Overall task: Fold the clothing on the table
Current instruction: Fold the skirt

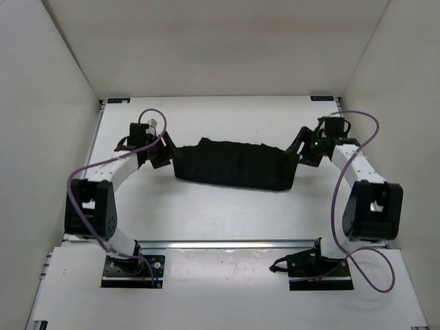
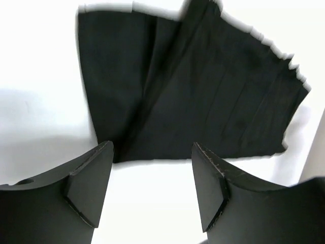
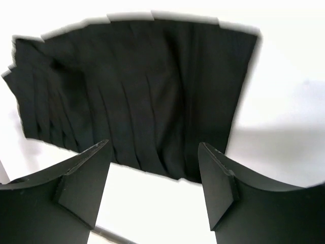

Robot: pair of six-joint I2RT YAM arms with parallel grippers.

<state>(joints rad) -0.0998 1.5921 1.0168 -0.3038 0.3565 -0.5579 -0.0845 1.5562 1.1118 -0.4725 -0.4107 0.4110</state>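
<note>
Clothing: the clothing (image 1: 234, 165) lies flat mid-table as a wide black band, pleats running across it, long axis left to right.
Table: the table (image 1: 206, 227) shows white all around the band.
Left gripper: the left gripper (image 2: 152, 162) hovers just off the band's left end with its jaws spread wide and nothing between them. It is not touching the fabric.
Right gripper: the right gripper (image 3: 153, 157) mirrors it at the right end, jaws wide apart and empty, pointed at the pleated edge.
Why this stance: one arm at each short end suits a floppy piece this wide; paired corner grips would keep it taut and level.
Stage: the left wrist view shows a panel overlapping the pleats, so I judge one fold is already laid.
Next: probably pinching the ends or corners for another fold.
Risk: catching only the top layer and dragging the pleats askew.
</note>
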